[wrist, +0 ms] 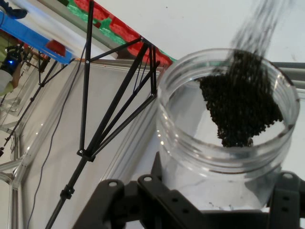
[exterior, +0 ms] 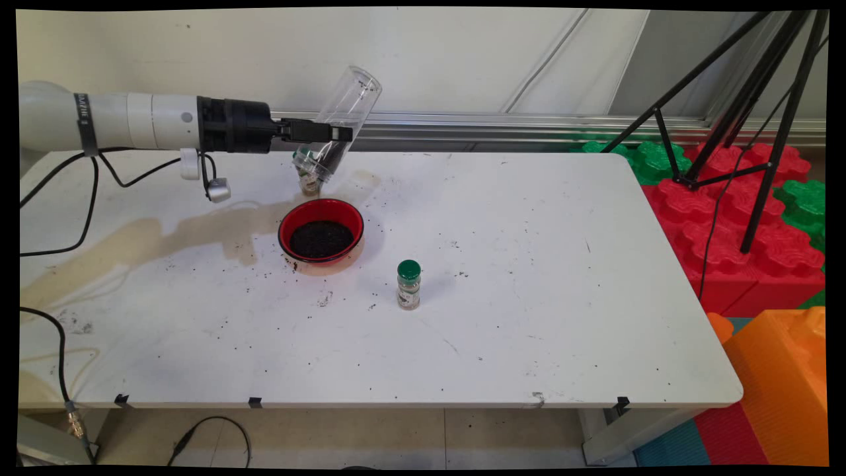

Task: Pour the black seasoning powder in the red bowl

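The black gripper (exterior: 330,132) is reaching in from the left and holding a clear plastic jar (exterior: 344,119) above the white bench (exterior: 529,264), its fingers (exterior: 316,130) closed together. The jar is tilting with its mouth down and to the left, over the far rim of a red bowl (exterior: 321,231) that is sitting on the bench and holding dark granules (exterior: 321,238). In the hand view, more dark granules (wrist: 243,105) are streaming out through the jar's threaded mouth (a clump is gathering at the opening). A small spice bottle with a green cap (exterior: 408,284) is standing upright on the bench, near the bowl on its right. A black tripod (exterior: 740,125) is standing beyond the bench's right end.
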Motion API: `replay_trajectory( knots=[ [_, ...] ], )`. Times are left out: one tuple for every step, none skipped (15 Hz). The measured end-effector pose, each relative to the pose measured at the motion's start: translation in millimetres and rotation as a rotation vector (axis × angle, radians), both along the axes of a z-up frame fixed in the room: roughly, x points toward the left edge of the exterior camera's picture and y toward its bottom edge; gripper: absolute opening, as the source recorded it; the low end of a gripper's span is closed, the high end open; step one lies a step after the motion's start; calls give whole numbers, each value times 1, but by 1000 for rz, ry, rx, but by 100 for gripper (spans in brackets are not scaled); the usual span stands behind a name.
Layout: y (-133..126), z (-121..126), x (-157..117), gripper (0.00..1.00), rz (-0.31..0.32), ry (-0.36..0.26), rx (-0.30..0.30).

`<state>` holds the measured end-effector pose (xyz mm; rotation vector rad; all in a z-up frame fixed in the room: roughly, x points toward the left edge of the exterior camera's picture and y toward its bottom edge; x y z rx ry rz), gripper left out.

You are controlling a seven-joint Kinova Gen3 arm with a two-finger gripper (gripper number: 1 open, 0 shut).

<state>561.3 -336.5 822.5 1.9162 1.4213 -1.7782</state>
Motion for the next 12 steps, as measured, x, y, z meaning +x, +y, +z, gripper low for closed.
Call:
replay_trajectory(
  knots=[
    [0,0,0,0,-1,-1,-5],
    [0,1,0,0,-3,-4,-11],
    [0,1,0,0,-6,-6,-18],
    [1,2,0,0,-7,-9,-23],
    [1,2,0,0,-9,-12,-30],
    [1,3,0,0,-12,-15,-36],
    [1,3,0,0,-13,-19,-42],
    [1,3,0,0,-15,-21,-46],
    [2,4,0,0,-17,-26,-52],
    [2,4,1,0,-19,-31,-59],
    [2,4,1,0,-22,-36,-67],
    [2,5,1,0,-24,-40,-72]
  ],
)
